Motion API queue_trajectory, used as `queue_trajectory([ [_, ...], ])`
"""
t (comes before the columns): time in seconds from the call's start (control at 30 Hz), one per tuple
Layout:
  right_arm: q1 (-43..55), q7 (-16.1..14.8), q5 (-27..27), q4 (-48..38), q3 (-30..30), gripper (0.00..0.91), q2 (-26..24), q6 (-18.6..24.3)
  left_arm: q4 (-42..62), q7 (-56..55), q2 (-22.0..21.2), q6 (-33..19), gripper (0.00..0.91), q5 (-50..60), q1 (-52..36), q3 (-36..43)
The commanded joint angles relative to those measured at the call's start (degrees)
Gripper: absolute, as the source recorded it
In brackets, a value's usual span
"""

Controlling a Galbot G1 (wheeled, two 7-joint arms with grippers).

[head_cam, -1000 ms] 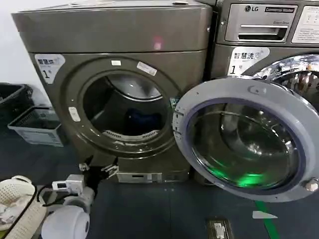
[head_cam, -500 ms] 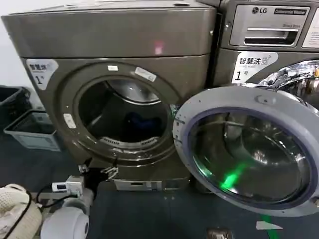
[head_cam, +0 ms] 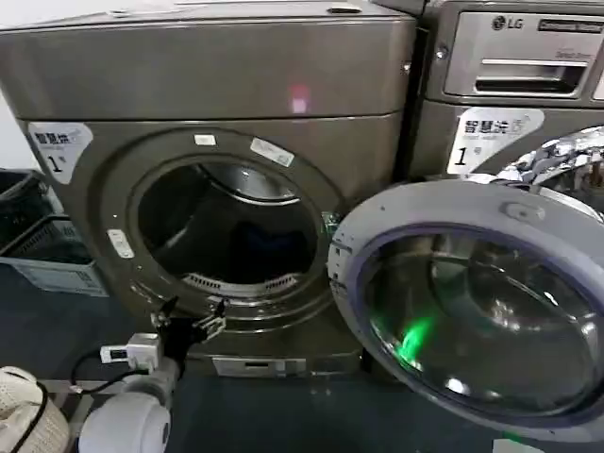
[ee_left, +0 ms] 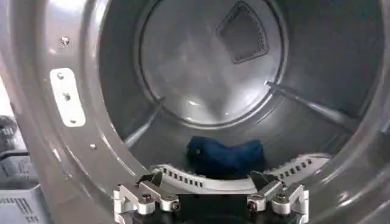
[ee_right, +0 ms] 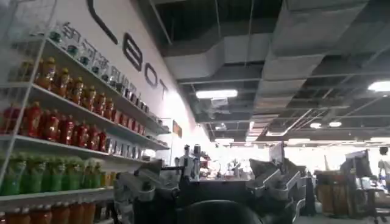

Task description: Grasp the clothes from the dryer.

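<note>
The left claw (head_cam: 185,321) hung wide open just outside the dryer (head_cam: 208,104) mouth, the clothes (ee_left: 225,156) deep inside. Reaching in, it could snag the lint grille (ee_left: 201,179) — or pinch short. The right claw (ee_right: 207,185), raised toward the room, also stood open.

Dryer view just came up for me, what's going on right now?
The dryer stands with its door swung wide open to the right. The left claw is open and held at the lower lip of the drum opening, pointed inside. The clothes, a small dark blue bundle, lie on the drum floor just past the lip, not yet touched. The right claw is open and parked away, facing the room with its drink shelves.
</note>
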Motion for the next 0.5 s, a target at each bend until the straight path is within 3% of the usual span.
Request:
queue_trajectory([
  [0.03, 0.1, 0.01, -0.03, -0.1, 0.01, 0.907, -0.08, -0.04, 0.11, 0.0, 0.0, 2.81, 0.907, 0.04, -0.11, -0.16],
  [0.5, 0.11, -0.06, -0.11, -0.53, 0.21, 0.907, 0.13, 0.19, 0.33, 0.07, -0.04, 2.81, 0.907, 0.07, -0.06, 0.13],
])
